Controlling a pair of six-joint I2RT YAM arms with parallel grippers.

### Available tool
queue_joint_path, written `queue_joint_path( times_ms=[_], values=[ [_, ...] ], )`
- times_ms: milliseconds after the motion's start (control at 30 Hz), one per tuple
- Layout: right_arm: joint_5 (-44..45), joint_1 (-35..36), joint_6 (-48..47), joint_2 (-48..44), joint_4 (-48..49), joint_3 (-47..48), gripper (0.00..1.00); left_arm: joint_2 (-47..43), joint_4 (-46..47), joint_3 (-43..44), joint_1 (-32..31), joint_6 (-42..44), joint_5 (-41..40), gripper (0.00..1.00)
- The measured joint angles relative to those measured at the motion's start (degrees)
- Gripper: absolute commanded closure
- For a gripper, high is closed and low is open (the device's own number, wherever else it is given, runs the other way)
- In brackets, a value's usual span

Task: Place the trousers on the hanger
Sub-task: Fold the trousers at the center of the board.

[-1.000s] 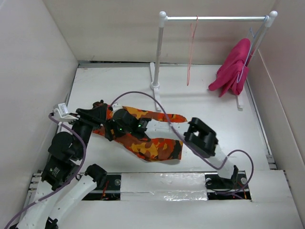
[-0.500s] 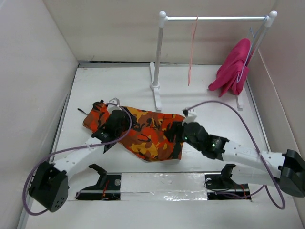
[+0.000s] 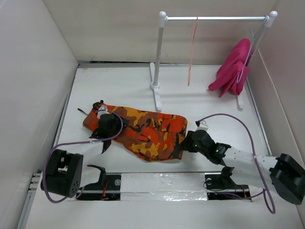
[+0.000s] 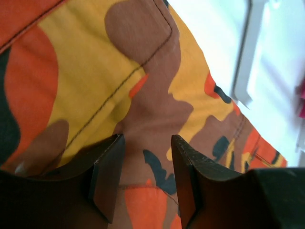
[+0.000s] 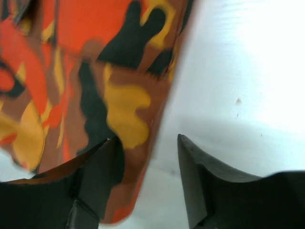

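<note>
The trousers [image 3: 147, 131], in orange, red, yellow and black camouflage, lie spread flat on the white table. My left gripper [image 3: 110, 126] rests over their left end. In the left wrist view it [image 4: 145, 176] is open, with flat cloth [image 4: 119, 71] showing between the fingers. My right gripper [image 3: 186, 143] sits at the trousers' right edge. It [image 5: 147, 176] is open too, and the cloth edge [image 5: 95, 71] runs between its fingers, bare table on the right. The salmon-pink hanger [image 3: 191, 47] hangs from the rail at the back, far from both grippers.
A white tube rail frame [image 3: 214, 19] stands at the back, its left foot [image 3: 155, 88] just beyond the trousers. A magenta garment [image 3: 233, 67] hangs at the rail's right end. Walls close in on the left, back and right. Purple cables loop off both arms.
The trousers stayed spread flat, in nearly the same shape and place. Both arms came down off them, and the grippers now sit low at the left end and right edge.
</note>
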Motion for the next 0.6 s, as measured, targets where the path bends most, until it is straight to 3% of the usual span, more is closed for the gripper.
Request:
queue_joint_path(
  times_ms=[33, 100, 400, 467, 533, 600],
  values=[
    [-1.2, -1.8, -0.7, 2.4, 1.7, 0.1, 0.81, -1.4, 0.1, -0.8, 0.0, -0.4, 0.1, 0.58],
    [-3.6, -6.1, -2.0, 6.6, 4.1, 0.5, 0.99, -5.8, -1.2, -2.4, 0.0, -1.3, -0.7, 0.58],
    [-13.3, -25.4, -13.5, 14.5, 8.5, 6.8, 1.00, -26.8, -10.2, -9.1, 0.6, -3.8, -8.8, 0.58],
    [-15.5, -28.7, -16.3, 17.7, 8.4, 10.2, 0.84, -29.6, -12.7, -10.6, 0.6, -4.2, -9.7, 0.58],
    [-17.4, -31.3, -18.8, 19.3, 8.3, 12.6, 0.57, -32.3, -15.0, -11.1, 0.6, -4.3, -10.0, 0.59],
    [-18.6, -33.4, -21.1, 18.9, 7.6, 14.0, 0.47, -35.3, -16.8, -11.1, 0.6, -3.9, -9.9, 0.59]
  ],
)
